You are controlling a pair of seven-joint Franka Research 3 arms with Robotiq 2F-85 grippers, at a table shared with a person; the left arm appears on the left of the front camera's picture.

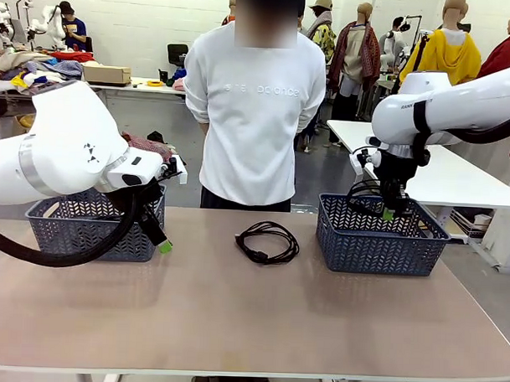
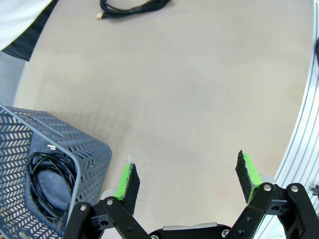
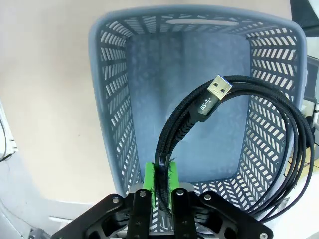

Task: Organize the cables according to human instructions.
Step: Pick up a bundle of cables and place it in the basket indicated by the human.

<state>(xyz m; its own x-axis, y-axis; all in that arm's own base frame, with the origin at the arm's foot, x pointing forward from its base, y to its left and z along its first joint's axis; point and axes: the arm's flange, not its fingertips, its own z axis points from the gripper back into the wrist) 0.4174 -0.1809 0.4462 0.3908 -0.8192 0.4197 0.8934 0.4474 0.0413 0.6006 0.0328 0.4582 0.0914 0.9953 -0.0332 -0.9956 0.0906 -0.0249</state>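
One coiled black cable (image 1: 267,242) lies on the table's middle, near the person; its edge also shows in the left wrist view (image 2: 130,7). My right gripper (image 1: 389,214) (image 3: 160,183) hangs over the right grey basket (image 1: 379,246) (image 3: 107,99), shut on another coiled cable (image 3: 234,129) with a USB plug end (image 3: 214,94). A third cable (image 2: 47,184) lies coiled inside the left grey basket (image 1: 86,235) (image 2: 87,149). My left gripper (image 1: 157,238) (image 2: 187,174) is open above the table, beside that basket, with nothing between its fingers.
The person (image 1: 253,115) stands at the far edge between the two baskets, arms behind the back. A white table (image 1: 456,177) stands behind the right basket. The tan tabletop (image 1: 251,317) stretches bare in front.
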